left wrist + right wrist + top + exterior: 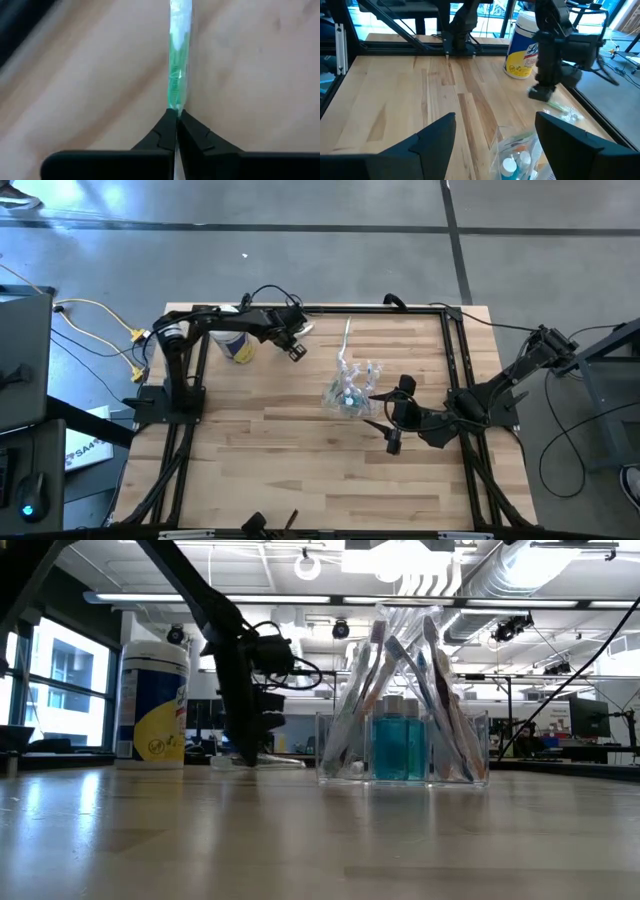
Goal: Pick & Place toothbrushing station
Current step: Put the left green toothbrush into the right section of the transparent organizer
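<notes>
The toothbrushing station (pixel 350 392) (pixel 405 745), a clear boxy holder with small blue bottles and several leaning toothbrushes, stands on its base near the table's middle. My left gripper (pixel 299 342) (pixel 540 95) is down at the table's far edge, shut on a wrapped green-and-white toothbrush (pixel 178 60) (pixel 562 108). My right gripper (pixel 380 414) hangs open above the table, just right of the station (pixel 517 157), touching nothing. My left gripper pinches one end of the wrapped toothbrush (pixel 174 106) between its two fingertips (pixel 165 127). The fingers slant steeply down from the table's left and lie in line with the brush. The rest of the brush (pixel 565 110) stretches away from the tips, low over the wood; whether it rests there I cannot tell.
A white tub with a yellow label (pixel 237 347) (pixel 152 700) stands at the far left, close behind my left arm. A black frame rail (pixel 400 308) runs along the far edge. Bare wood (pixel 300 470) spreads over the near half.
</notes>
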Robot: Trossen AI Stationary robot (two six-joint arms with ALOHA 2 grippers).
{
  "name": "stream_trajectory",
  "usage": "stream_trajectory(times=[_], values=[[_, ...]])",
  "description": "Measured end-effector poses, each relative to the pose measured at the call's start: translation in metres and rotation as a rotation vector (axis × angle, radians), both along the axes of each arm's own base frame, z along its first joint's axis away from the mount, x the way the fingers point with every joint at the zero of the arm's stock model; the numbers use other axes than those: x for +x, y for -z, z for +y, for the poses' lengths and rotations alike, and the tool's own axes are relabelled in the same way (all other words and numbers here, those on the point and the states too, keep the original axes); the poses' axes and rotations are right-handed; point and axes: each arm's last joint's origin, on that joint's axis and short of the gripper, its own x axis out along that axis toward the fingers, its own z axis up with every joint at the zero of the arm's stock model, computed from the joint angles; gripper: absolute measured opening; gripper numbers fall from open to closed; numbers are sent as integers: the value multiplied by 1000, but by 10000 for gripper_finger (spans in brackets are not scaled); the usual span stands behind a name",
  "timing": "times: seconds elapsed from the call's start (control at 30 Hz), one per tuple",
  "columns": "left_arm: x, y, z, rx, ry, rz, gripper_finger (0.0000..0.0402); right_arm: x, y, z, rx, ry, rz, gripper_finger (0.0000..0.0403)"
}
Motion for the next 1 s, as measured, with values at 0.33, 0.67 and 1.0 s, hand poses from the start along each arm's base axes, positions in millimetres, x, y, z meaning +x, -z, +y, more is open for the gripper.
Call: stream_trajectory(times=[0.33,0.67,1.0], values=[[-9,-63,-54,126,97,21,1,0,1,0,32,15,-1,266],[-29,-130,-150,431,381,40,1,0,1,0,90,36,-19,266],[-54,-146,-252,971,773,306,0,0,0,1,177,15,-34,266]])
